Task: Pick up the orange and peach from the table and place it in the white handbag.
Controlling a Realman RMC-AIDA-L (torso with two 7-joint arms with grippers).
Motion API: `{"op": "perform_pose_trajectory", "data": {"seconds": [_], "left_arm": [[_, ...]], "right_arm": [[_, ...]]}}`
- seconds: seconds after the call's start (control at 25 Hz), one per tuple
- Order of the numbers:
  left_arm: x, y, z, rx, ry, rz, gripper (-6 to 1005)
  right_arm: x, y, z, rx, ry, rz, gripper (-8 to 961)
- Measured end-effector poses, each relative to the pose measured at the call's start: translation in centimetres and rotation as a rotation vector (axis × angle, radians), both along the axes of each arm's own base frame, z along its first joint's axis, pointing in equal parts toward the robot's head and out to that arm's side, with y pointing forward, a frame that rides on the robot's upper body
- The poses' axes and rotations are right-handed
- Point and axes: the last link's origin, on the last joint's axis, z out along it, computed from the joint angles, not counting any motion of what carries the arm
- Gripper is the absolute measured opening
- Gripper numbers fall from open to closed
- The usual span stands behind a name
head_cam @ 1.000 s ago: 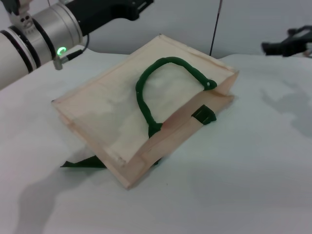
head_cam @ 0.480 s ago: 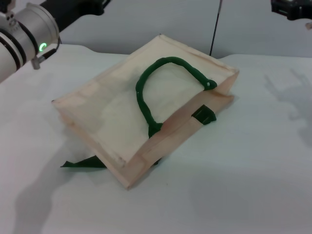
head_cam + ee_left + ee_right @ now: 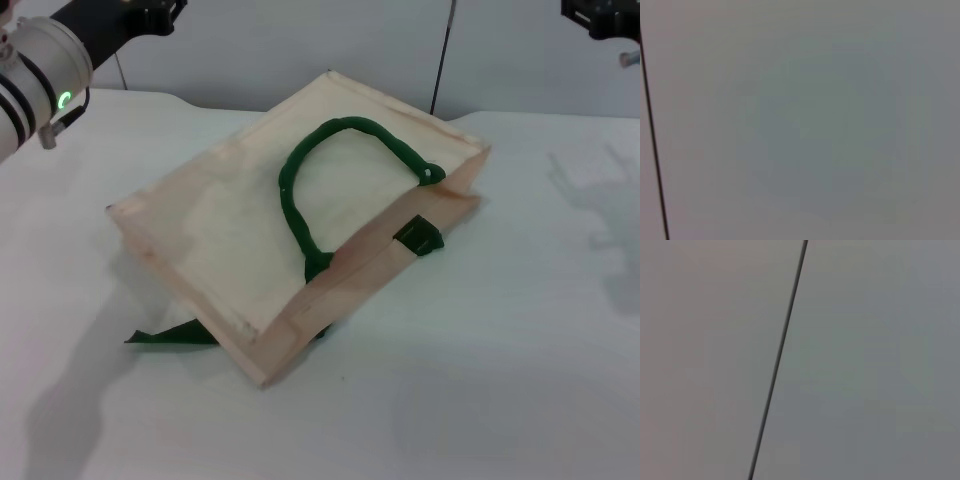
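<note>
The white handbag (image 3: 270, 225) lies flat on the white table (image 3: 500, 350) in the head view, with one dark green handle (image 3: 330, 150) curving over its upper side and green tabs at its sides. The orange and the peach are out of view in every frame. My left arm (image 3: 40, 70) is raised at the far upper left, and its dark gripper end (image 3: 150, 12) is high above the table. My right gripper (image 3: 600, 18) is raised at the far upper right, cut off by the frame's edge. Both wrist views show only a grey wall with a thin dark line.
A thin dark cable (image 3: 440, 60) runs down the wall behind the bag. A green strap (image 3: 170, 335) sticks out from under the bag's near-left side. The table's back edge meets the grey wall.
Both arms have pulled away from the bag: the left arm went left and slightly down, the right gripper went up to the top right corner. The bag has not moved.
</note>
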Motion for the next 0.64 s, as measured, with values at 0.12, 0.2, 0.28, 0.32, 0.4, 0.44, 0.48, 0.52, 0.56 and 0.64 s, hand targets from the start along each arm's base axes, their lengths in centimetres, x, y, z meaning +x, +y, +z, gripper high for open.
{"op": "perform_pose_trajectory", "data": {"seconds": [0.12, 0.2, 0.28, 0.32, 0.4, 0.44, 0.48, 0.52, 0.56, 0.64], "left_arm": [[-0.19, -0.01, -0.05, 0.002, 0.003, 0.01, 431], [-0.23, -0.02, -0.13, 0.001, 0.004, 0.012, 431], [-0.28, -0.02, -0.14, 0.002, 0.007, 0.015, 431], [-0.31, -0.02, -0.16, 0.002, 0.009, 0.016, 431], [-0.36, -0.03, -0.23, 0.0, 0.013, 0.017, 431], [-0.38, -0.04, -0.27, -0.001, 0.014, 0.018, 431], [-0.39, -0.04, -0.28, -0.002, 0.015, 0.018, 431], [-0.4, -0.04, -0.3, -0.002, 0.015, 0.018, 431], [-0.41, -0.04, -0.31, -0.002, 0.016, 0.018, 431], [-0.51, -0.06, -0.37, -0.004, 0.016, 0.021, 431]], "right_arm": [[0.14, -0.05, -0.11, 0.008, -0.001, -0.001, 836], [0.24, -0.05, -0.13, 0.009, 0.0, -0.004, 836], [0.29, -0.06, -0.18, 0.008, 0.0, -0.005, 836], [0.34, -0.08, -0.23, 0.006, -0.001, -0.006, 836], [0.45, -0.11, -0.4, 0.001, -0.003, -0.009, 836], [0.49, -0.12, -0.45, 0.0, -0.004, -0.01, 836], [0.5, -0.12, -0.48, -0.001, -0.004, -0.01, 836], [0.51, -0.12, -0.48, -0.001, -0.004, -0.011, 836], [0.52, -0.11, -0.49, -0.001, -0.004, -0.011, 836], [0.58, -0.11, -0.52, -0.002, -0.005, -0.013, 836]]}}
